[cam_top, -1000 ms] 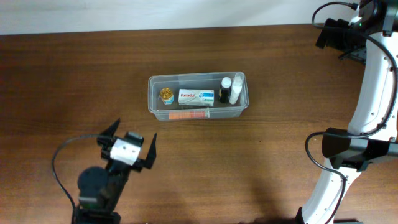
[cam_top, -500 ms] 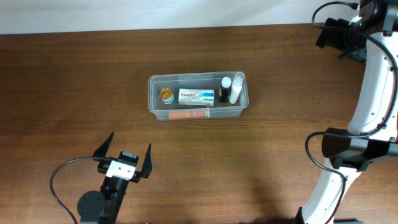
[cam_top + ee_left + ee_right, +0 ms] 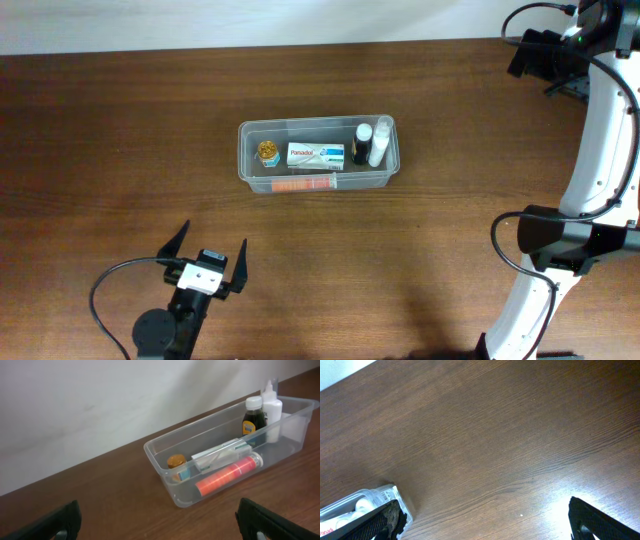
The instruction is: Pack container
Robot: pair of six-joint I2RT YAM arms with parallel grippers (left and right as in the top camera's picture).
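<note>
The clear container (image 3: 242, 160) rests flat on the wooden table (image 3: 120, 130), its long sides running left to right. Inside it, from its left end, are a small gold-lidded jar (image 3: 268, 152), a white Panadol box (image 3: 316, 155), a dark bottle (image 3: 361, 143) and a white bottle (image 3: 380, 140) standing upright together at its right end; a red tube (image 3: 304, 185) lies along its near wall. The left gripper (image 3: 215, 234) hovers well in front of the container, toward its left end, with its fingers spread wide and holding nothing. The right gripper (image 3: 485, 522) hangs well beyond the container's right end, also spread apart and empty.
</note>
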